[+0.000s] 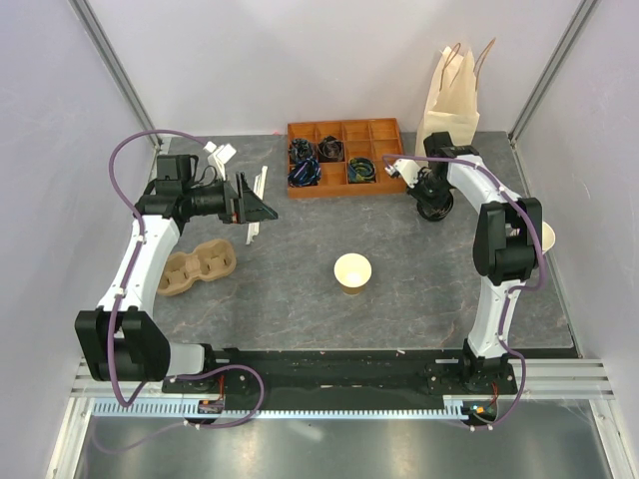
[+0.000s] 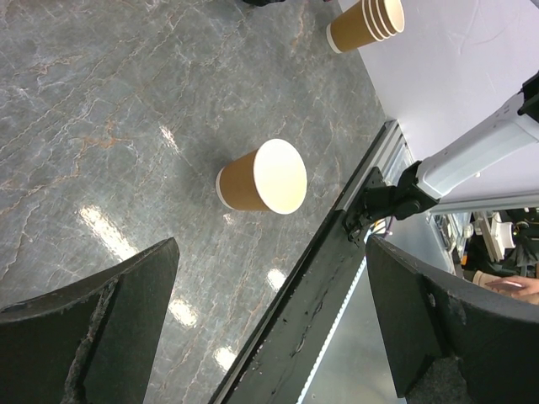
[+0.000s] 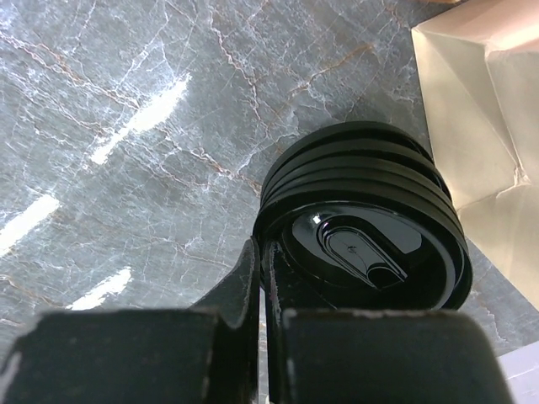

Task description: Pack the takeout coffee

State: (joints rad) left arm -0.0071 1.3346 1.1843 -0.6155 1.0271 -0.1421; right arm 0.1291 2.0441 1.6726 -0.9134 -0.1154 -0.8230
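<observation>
Right end effector (image 3: 262, 261) pinched narrow on the rim of the stack of black lids (image 3: 362, 244), beside paper bag (image 3: 480, 109); left end effector (image 2: 271, 261) wide; lidless tan cup (image 1: 352, 272) upright mid-counter (image 1: 280, 299).

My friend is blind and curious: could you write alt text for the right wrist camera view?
The right end effector pinches the rim of the top round black plastic lid in a stack of lids on a grey marbled tabletop. A cream paper bag stands beside the stack.
</observation>
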